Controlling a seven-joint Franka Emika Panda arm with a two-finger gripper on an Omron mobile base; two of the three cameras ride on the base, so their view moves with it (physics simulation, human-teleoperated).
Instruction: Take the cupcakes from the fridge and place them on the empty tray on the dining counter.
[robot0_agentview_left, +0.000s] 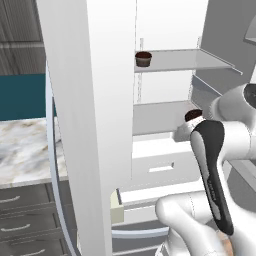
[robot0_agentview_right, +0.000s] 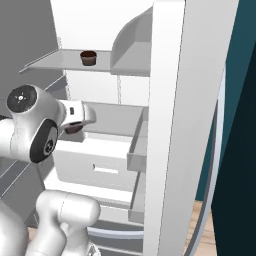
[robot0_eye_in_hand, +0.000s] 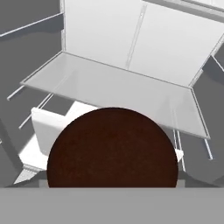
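Note:
The fridge (robot0_agentview_left: 90, 125) stands open, showing its white interior. One cupcake (robot0_agentview_left: 143, 58) (robot0_agentview_right: 88, 58) sits on the upper glass shelf. The other cupcake (robot0_agentview_left: 193, 115) (robot0_agentview_right: 73, 129) is at my gripper (robot0_agentview_left: 189, 121) (robot0_agentview_right: 75, 127), by the front of the lower shelf. In the hand view this cupcake (robot0_eye_in_hand: 112, 148) looms large and dark brown right at the gripper's mouth and hides the fingertips. It looks held just clear of the lower shelf (robot0_eye_in_hand: 118, 94). The tray and dining counter are out of view.
An open fridge door (robot0_agentview_right: 182, 125) stands close on the right with door bins (robot0_agentview_right: 137, 150). White drawers (robot0_agentview_left: 160, 167) lie under the lower shelf. A marble counter (robot0_agentview_left: 27, 150) with grey drawers is to the left of the fridge.

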